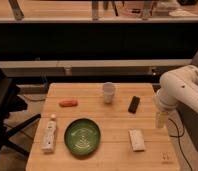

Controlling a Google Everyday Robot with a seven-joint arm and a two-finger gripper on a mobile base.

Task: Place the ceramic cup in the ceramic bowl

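We look steeply down over the whole surface (117, 121) from mid-distance, gripper (162, 119) at its right edge.

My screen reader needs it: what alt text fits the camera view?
A white ceramic cup stands at the back of a wooden table, apart from the green ceramic bowl near the front. The robot's tool hangs at the table's edge, picture right, away from both.

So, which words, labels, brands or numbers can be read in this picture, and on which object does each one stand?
No text can be read here.
White bottle: label, if any, too blurred.
White packet: print too blurred.
Small mark near the table front right corner: too small.
The hand hangs by the table's right edge; no marking shows on it.
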